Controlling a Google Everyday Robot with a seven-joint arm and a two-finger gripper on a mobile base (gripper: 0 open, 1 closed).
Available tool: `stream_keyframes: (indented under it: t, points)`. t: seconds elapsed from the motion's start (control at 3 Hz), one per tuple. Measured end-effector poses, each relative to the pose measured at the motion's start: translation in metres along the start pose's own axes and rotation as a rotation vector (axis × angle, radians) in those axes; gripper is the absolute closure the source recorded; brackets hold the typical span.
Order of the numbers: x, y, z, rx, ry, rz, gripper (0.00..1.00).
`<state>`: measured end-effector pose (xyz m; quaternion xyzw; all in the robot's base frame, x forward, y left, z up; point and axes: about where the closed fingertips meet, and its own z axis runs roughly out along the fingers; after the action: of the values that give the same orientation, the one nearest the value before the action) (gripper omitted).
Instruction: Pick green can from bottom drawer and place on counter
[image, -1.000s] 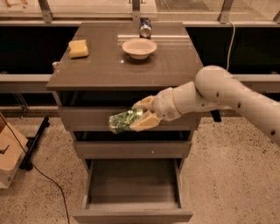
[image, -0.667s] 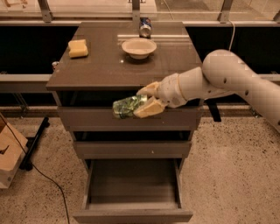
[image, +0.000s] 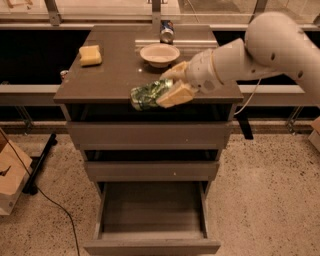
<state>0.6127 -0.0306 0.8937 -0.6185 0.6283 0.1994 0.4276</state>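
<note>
The green can (image: 148, 94) lies on its side in my gripper (image: 170, 86), held in the air at the counter's front edge. The gripper's tan fingers (image: 176, 95) are shut on the can's right end. The white arm comes in from the upper right. The counter (image: 115, 70) is the glossy grey-brown top of the drawer cabinet. The bottom drawer (image: 152, 217) is pulled out below, and nothing shows inside it.
On the counter stand a white bowl (image: 159, 53), a yellow sponge (image: 90, 55) at the left and a blue-and-silver can (image: 166, 31) at the back. A cardboard box (image: 10, 175) and a cable lie on the floor to the left.
My gripper has lifted the green can up and slightly right, from in front of the top drawer to the level of the counter's front edge.
</note>
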Motion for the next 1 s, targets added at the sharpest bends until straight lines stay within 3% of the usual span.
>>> stream_keyframes:
  t: [0.33,0.67,1.0]
  points:
    - [-0.053,-0.038,-0.038,0.081,0.016,-0.051,1.0]
    - [-0.053,-0.038,-0.038,0.081,0.016,-0.051,1.0]
    - [-0.044,-0.051,-0.029,0.122,0.025,-0.01,1.0]
